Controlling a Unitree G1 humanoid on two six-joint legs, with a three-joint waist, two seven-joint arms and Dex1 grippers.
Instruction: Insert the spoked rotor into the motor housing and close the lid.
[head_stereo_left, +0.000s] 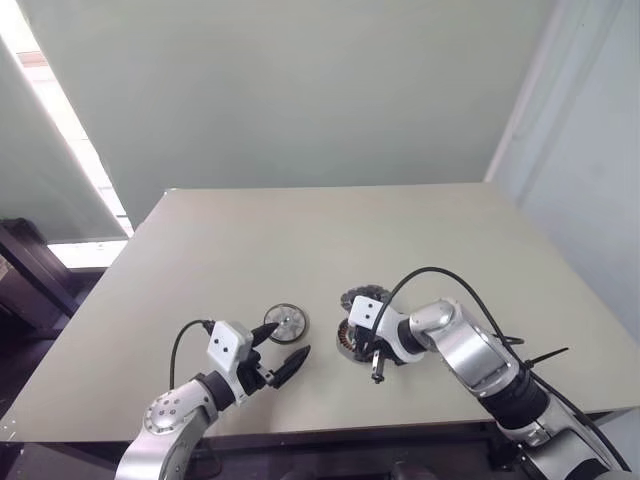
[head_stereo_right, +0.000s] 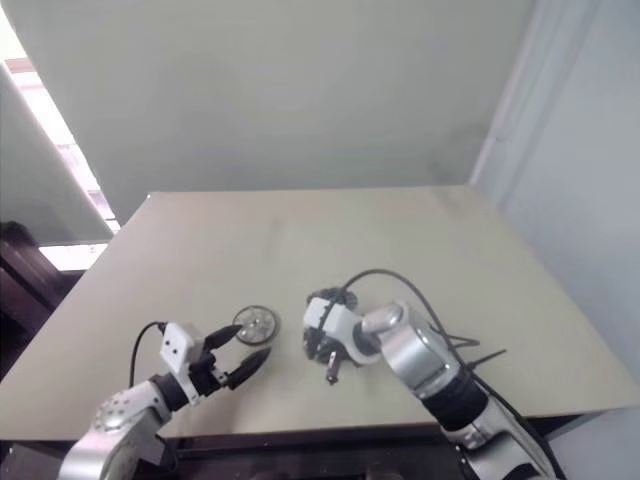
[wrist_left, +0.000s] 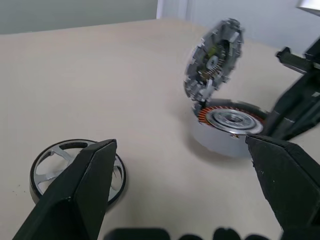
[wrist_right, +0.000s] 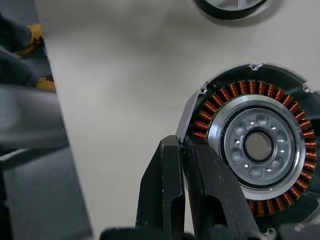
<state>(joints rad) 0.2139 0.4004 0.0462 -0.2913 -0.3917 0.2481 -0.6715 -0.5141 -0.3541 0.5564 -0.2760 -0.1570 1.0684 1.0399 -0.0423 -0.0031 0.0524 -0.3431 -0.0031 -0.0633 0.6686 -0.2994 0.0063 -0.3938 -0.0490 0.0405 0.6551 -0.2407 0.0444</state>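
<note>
The left gripper (head_stereo_left: 281, 352) had its two black fingers (wrist_left: 75, 192) spread wide with nothing between them, reaching level over the counter (head_stereo_left: 300, 250) toward the motor housing (wrist_left: 227, 127). The right gripper (wrist_right: 182, 200) had its fingers closed on the housing's silver rim, holding it, tips angled down with one outside the rim and one inside.

The housing sat flat on the counter, open face up, showing a ring of copper windings around a silvery centre with a dark bore. Its axis pointed straight up.

The lid (wrist_left: 214, 57) stood tilted on edge at the far side of the housing, its lower rim touching the housing's rim. Its toothed inner face leaned toward the left gripper, so its axis ran closer to level than upright.

The spoked rotor (head_stereo_left: 286, 323) lay flat on the counter, apart from the housing on the robot's left side, not yet in it. Its dark rim and silvery spokes faced up. In the left wrist view one left finger partly covered it; in the head views it lay just beyond the left fingertips, between that gripper and the housing.
</note>
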